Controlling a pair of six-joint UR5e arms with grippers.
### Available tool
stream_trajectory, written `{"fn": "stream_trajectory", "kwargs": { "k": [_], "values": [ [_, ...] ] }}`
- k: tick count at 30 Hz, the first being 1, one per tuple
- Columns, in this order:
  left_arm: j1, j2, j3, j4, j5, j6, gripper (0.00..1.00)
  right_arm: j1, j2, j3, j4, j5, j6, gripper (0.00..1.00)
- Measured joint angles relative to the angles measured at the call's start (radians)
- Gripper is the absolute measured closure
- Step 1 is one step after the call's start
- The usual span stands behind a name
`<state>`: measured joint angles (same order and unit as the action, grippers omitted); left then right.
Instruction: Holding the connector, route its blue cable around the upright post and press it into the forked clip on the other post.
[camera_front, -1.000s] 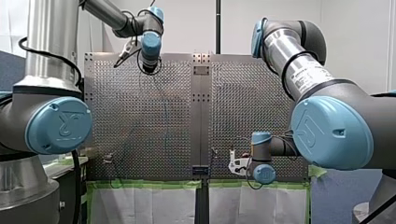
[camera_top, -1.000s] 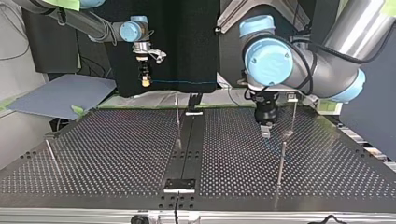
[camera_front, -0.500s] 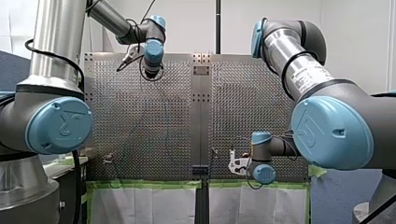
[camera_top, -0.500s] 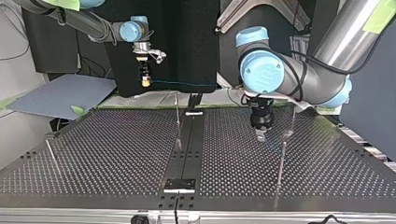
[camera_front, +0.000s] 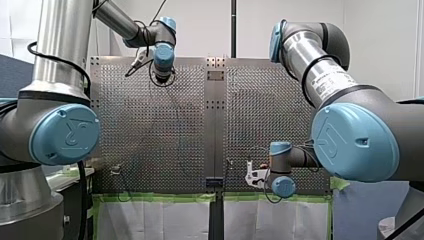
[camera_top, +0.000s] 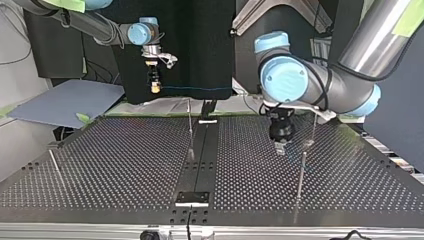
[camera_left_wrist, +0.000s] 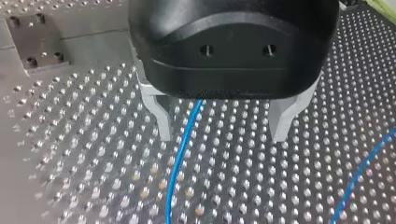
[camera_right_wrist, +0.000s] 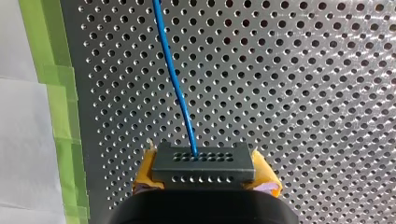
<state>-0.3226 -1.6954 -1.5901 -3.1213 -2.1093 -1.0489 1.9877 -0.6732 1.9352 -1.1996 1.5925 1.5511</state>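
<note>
The connector (camera_right_wrist: 203, 163) is clamped between the yellow pads (camera_right_wrist: 265, 176) of the right gripper (camera_right_wrist: 204, 175). It is held up off the table (camera_top: 125, 165) at the top view's far left, with the blue cable (camera_right_wrist: 175, 79) running out of its face, so the holding is taken care of! Across the table, the left gripper (camera_left_wrist: 222, 136) is set low over the perforated plate, its fingers spread wide and nothing pinched. The cable is seen passing between them, closer to one finger than the other. Now the posts: a middle post (camera_top: 190, 127) is planted beside the centre strip, and at the top view's right a near post (camera_top: 300, 172) and a far post (camera_top: 314, 125) are found close to the left gripper. No wrap around any post can be made out, and the forked clip is too small to be picked out. As judged from here, only the grasp is done. The routing around the post and the pressing into the clip are both left to be carried out.
</note>
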Motion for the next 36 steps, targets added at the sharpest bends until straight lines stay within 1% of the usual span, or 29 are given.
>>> {"fn": "stream_trajectory", "kwargs": {
  "k": [5,12,17,22,27,31,36],
  "values": [
    [0.012,0.000,0.012,0.022,-0.003,0.008,0.00,0.000,0.000,0.000,-0.002,0.000,0.001,1.00],
    [0.014,-0.001,0.026,0.028,0.036,0.010,0.00,0.000,0.000,0.000,-0.003,-0.005,0.002,1.00],
    [0.011,-0.010,0.034,0.025,0.048,0.010,0.00,0.000,0.000,0.000,-0.003,-0.007,0.003,1.00],
    [0.011,-0.037,0.054,0.009,0.033,0.005,0.00,0.000,0.000,0.000,-0.003,-0.007,0.003,1.00],
    [0.015,-0.047,0.087,0.009,0.008,-0.002,0.00,0.000,0.000,0.000,-0.003,-0.007,0.003,1.00],
    [0.014,-0.054,0.116,0.004,0.002,-0.003,0.00,0.000,0.000,0.000,-0.005,-0.008,0.003,1.00],
    [0.001,-0.091,0.155,-0.024,0.000,0.008,0.00,0.000,0.000,0.000,-0.006,-0.008,0.003,1.00]
  ]
}}
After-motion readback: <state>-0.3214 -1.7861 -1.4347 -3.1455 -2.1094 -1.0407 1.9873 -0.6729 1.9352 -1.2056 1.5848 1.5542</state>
